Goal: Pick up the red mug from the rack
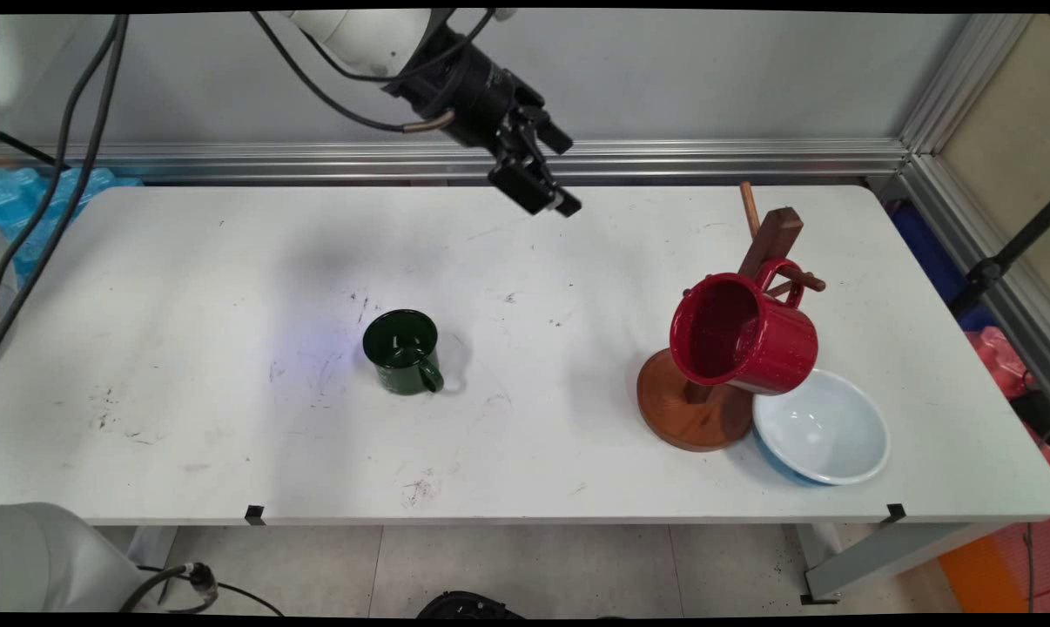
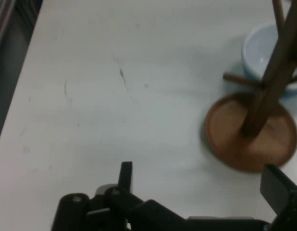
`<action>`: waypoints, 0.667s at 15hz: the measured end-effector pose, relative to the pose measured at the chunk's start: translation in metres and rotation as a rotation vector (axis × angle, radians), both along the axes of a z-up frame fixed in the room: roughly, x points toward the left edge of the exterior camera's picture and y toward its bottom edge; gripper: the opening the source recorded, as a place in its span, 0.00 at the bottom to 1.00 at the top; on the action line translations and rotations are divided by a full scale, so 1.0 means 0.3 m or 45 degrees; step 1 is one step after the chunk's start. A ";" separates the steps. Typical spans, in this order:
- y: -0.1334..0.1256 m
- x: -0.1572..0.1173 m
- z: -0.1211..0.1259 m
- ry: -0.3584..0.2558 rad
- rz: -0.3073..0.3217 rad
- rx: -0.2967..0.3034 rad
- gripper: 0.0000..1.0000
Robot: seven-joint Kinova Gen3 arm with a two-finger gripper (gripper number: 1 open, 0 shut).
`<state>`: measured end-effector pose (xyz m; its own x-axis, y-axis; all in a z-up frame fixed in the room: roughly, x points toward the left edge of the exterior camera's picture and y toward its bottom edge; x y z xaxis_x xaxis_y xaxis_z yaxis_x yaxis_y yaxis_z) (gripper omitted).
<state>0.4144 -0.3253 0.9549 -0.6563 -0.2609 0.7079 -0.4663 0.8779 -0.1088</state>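
Note:
My gripper (image 1: 568, 174) hangs high over the table's far middle, open, with nothing between its fingers. In the hand view the gripper (image 2: 199, 171) shows its two fingers wide apart over bare table. A wooden mug tree (image 1: 697, 405) stands at the right, and a red speckled mug (image 1: 743, 331) hangs by its handle from one of its pegs, mouth turned to the left. The hand view shows the mug tree (image 2: 249, 132) at the right, with the red mug out of sight. A dark green mug (image 1: 401, 350) stands upright near the table's middle, well below and left of the gripper.
A pale blue bowl (image 1: 821, 427) sits against the tree's round base near the front right edge; the bowl (image 2: 264, 50) also shows behind the post in the hand view. Black cables hang at the left. A metal rail runs along the wall behind the table.

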 end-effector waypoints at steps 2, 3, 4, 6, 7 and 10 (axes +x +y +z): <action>-0.010 -0.004 0.007 0.046 0.006 -0.003 1.00; -0.013 -0.007 0.010 0.073 0.008 -0.002 1.00; -0.014 -0.008 0.011 0.088 0.009 0.000 1.00; -0.016 -0.010 0.013 0.109 0.012 0.002 1.00; -0.016 -0.011 0.014 0.116 0.012 0.003 1.00; -0.011 -0.018 0.015 0.138 0.010 0.009 1.00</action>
